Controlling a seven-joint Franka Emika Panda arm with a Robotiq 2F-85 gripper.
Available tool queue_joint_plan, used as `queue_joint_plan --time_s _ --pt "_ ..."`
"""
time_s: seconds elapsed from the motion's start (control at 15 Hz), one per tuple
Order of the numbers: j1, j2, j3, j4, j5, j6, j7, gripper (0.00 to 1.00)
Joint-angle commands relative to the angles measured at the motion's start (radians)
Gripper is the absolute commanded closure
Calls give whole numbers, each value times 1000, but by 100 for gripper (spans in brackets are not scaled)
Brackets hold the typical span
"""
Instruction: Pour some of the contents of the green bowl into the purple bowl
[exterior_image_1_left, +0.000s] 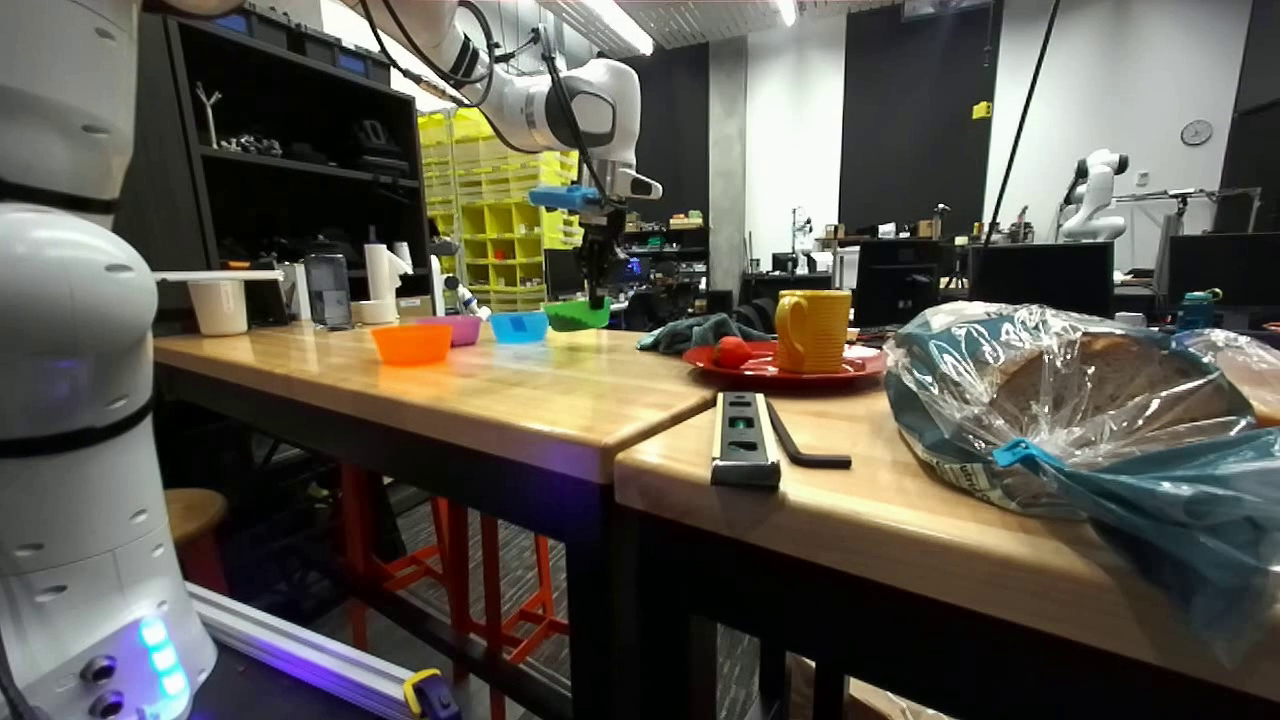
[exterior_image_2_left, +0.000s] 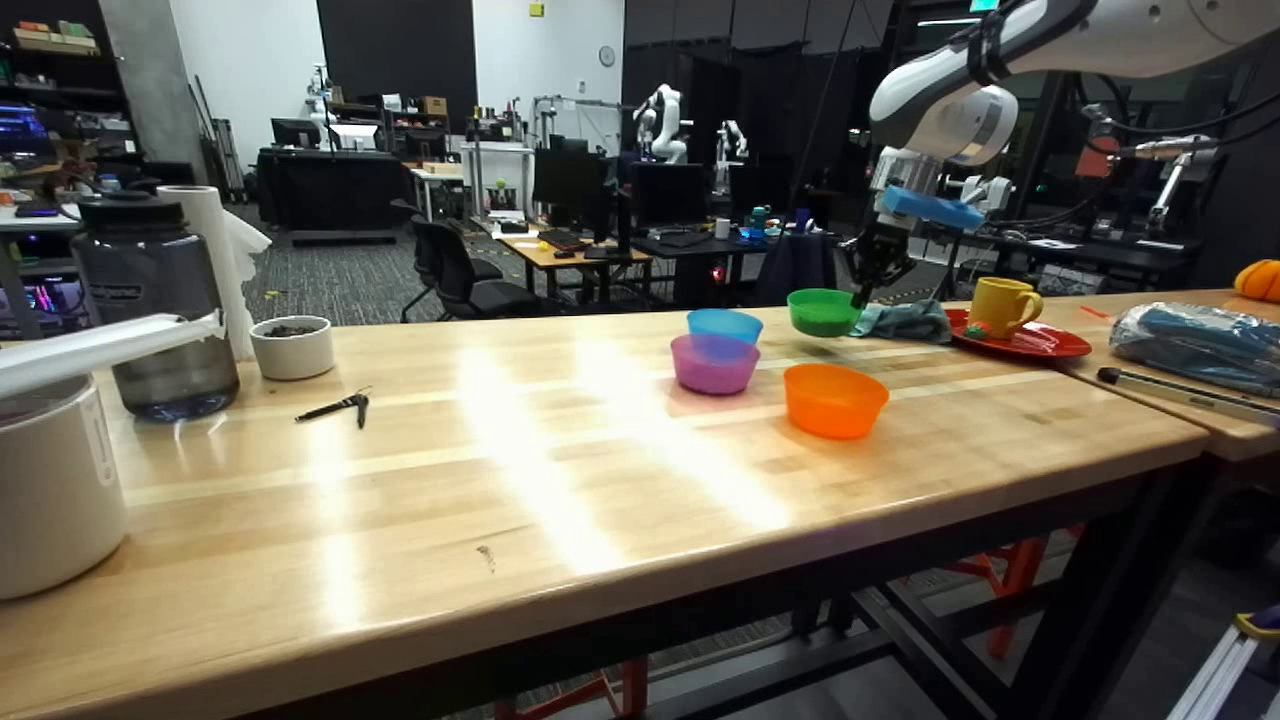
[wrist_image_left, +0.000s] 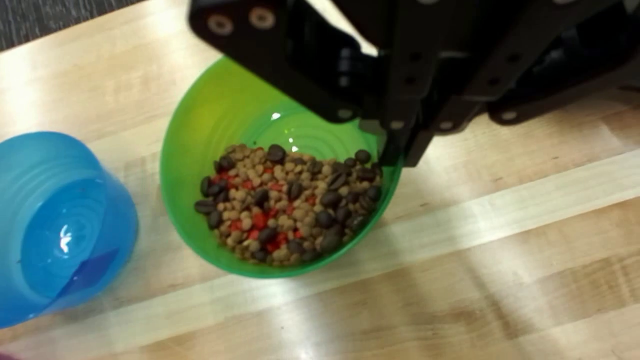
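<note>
Two black fingers (wrist_image_left: 419, 147) pinch the rim of one green bowl (wrist_image_left: 185, 165), which is near the far edge of the table (exterior_image_2_left: 650, 520) in an exterior view. Inside are tan bits (wrist_image_left: 300, 218), dark beans (wrist_image_left: 325, 219) and red bits (wrist_image_left: 260, 220), too many to count, heaped to one side, so the bowl may be tipped. It looks just off the table, but I can't be sure. I think this is the set-down step, with letting go yet to come. Next, the bowl should go down onto the table, with one blue bowl (wrist_image_left: 65, 210) near it, then the fingers should open. With one purple bowl and one orange bowl (exterior_image_2_left: 836, 402), that makes four bowls. Farther out, one cloth (exterior_image_2_left: 910, 322) lies by one red plate (exterior_image_2_left: 1055, 340), which holds one yellow mug (exterior_image_2_left: 998, 305) and one small red thing (exterior_image_1_left: 733, 352).
</note>
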Motion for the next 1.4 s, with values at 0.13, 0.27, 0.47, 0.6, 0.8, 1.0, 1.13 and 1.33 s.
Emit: queue_joint_plan --time_s 0.13,0.27,0.47,0.6,0.8,1.0,1.13,1.33 --pt "-30 4 -8 -14 56 -28 1 99" --pt "-35 5 -7 -27 75 -29 -2 99" --pt "-36 5 -7 -45 88 -29 -6 99" --pt "-35 4 -8 -56 85 -31 -6 99" --pt "-35 -3 -9 -72 82 -30 -10 99" --pt "-35 -12 -8 -76 82 -30 -21 71" --pt "-34 -20 -7 -80 77 -27 -31 67" --pt "-32 -38 -8 -91 70 -21 -49 47"
